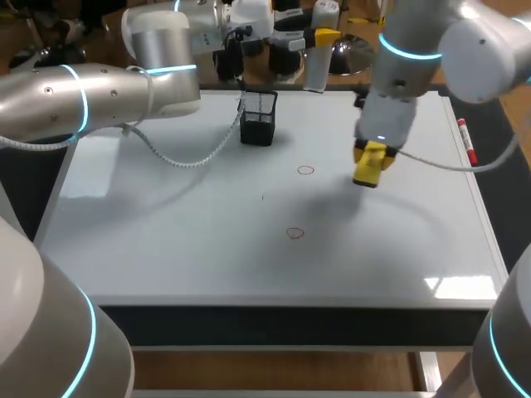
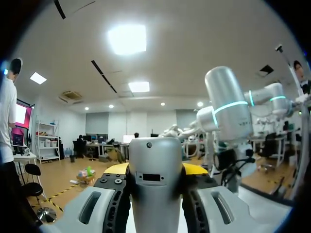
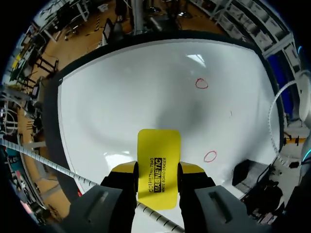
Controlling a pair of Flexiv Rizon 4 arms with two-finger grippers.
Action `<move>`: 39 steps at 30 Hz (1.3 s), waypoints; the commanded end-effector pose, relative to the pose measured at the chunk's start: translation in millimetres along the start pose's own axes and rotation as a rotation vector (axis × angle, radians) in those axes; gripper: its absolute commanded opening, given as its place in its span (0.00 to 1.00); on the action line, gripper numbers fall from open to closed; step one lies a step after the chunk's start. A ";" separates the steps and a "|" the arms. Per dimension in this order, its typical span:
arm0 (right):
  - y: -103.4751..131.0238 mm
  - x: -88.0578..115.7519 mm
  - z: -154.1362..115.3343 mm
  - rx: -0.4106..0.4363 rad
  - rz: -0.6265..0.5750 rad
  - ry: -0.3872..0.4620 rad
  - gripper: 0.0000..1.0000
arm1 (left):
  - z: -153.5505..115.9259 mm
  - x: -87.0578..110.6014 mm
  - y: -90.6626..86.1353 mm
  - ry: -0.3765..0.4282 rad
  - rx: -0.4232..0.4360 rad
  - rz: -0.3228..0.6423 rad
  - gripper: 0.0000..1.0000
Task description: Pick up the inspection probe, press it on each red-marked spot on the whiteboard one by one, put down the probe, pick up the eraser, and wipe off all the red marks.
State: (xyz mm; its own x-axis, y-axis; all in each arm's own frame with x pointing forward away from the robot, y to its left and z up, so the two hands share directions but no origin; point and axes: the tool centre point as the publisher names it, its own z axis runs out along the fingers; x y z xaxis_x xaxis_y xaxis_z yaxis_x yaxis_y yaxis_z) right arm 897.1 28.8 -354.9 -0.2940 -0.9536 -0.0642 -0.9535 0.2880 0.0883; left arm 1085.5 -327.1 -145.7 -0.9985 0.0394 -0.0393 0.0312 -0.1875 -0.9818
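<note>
Eraser [image 3: 159,150] tight in right claw [image 3: 158,171] over whiteboard [image 3: 146,82]; mesh holder [image 1: 258,120], contents unclear.

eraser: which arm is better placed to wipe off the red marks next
Right. Its gripper is shut on the eraser, hanging over the whiteboard close to the farther red mark. The left arm is back by the black holder, away from both marks.

Yellow eraser [image 3: 158,167] gripped above whiteboard [image 1: 166,249] (two red circles [image 1: 306,171]); silver probe [image 2: 156,184] gripped.
</note>
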 end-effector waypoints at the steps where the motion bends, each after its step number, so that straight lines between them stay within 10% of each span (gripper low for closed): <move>1: -1.7 -43.3 8.0 -0.018 -0.077 0.073 0.00 | 0.3 -1.2 -1.3 0.004 -0.001 -0.001 0.00; 14: 4.5 -107.1 22.7 -0.041 -0.271 0.079 0.00 | 0.3 -1.2 -1.3 0.004 -0.001 -0.001 0.00; 39: -8.0 -141.2 53.5 -0.058 -0.397 0.016 0.00 | 0.3 -1.2 -1.3 0.004 -0.001 -0.001 0.00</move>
State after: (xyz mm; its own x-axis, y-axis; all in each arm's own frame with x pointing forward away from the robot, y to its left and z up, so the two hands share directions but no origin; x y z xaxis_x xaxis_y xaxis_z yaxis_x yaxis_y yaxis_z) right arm 937.4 164.7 -395.9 0.0956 -0.9915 -0.0881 -0.9885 -0.1050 0.1089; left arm 1085.4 -327.1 -145.7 -0.9985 0.0394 -0.0393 0.0312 -0.1875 -0.9818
